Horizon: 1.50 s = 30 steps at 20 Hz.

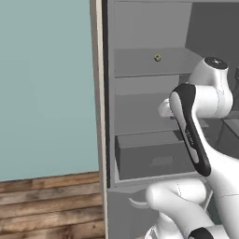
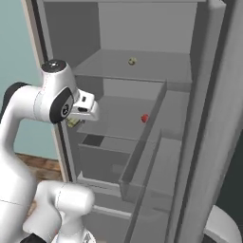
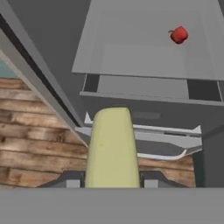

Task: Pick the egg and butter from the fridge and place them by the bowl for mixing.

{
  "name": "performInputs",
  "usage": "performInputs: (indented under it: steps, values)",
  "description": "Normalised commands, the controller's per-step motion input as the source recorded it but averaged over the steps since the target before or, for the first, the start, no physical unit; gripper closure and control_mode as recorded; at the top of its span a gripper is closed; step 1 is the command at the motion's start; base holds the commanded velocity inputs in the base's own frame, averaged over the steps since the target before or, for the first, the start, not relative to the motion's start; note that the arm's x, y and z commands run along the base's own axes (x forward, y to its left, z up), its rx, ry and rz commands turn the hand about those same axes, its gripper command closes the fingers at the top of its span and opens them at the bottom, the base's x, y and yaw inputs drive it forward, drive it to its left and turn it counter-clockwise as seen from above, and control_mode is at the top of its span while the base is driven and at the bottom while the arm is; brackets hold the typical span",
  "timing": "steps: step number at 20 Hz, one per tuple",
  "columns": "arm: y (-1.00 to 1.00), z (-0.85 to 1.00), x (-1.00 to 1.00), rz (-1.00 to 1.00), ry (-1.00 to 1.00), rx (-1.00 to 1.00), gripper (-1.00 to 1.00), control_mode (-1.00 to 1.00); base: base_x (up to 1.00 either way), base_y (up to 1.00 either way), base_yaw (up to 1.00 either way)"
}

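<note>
Hand view: the two-finger gripper [image 3: 112, 181] is closed on a pale yellow, rounded-end butter stick [image 3: 111, 148], which stands between the dark fingertips [image 3: 72, 180]. The stick's lower end is hidden by the grey gripper body. Beyond it lie the grey fridge [image 3: 144, 65] shelf and wide grey drawer front, with wooden plank flooring [image 3: 30, 127] at left.

Right base view: the gripper [image 2: 76, 118] sits at the fridge's [image 2: 142, 95] left edge, by the middle shelf; only a sliver of the yellow stick [image 2: 72, 123] shows under the white hand, fingers hidden.

Left base view: the arm's forearm blocks most of the hand; the fridge [image 1: 144, 107] interior is partly masked.

A small red apple-like item [image 3: 178, 34] rests on the middle shelf, seen in hand and right base views [image 2: 144, 118].

A small, round, yellowish object [image 2: 132, 60] sits on the upper shelf [image 1: 157, 58]; too small to identify.
</note>
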Motion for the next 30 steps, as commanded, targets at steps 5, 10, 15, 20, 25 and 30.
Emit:
performInputs:
  steps: [5,10,15,20,25,30]
  values:
    - [0.0,0.0,0.0,0.0,0.0,0.0,1.0,1.0,-0.39,0.42,0.47]
    - [0.0,0.0,0.0,0.0,0.0,0.0,1.0,1.0,-0.22,0.69,0.41]
    - [0.0,0.0,0.0,0.0,0.0,0.0,1.0,1.0,-0.13,0.66,0.55]
    - [0.0,0.0,0.0,0.0,0.0,0.0,1.0,1.0,-0.02,0.48,0.7]
    - [0.0,0.0,0.0,0.0,0.0,0.0,1.0,1.0,0.08,0.47,0.59]
    - [0.0,0.0,0.0,0.0,0.0,0.0,1.0,1.0,0.11,0.4,0.63]
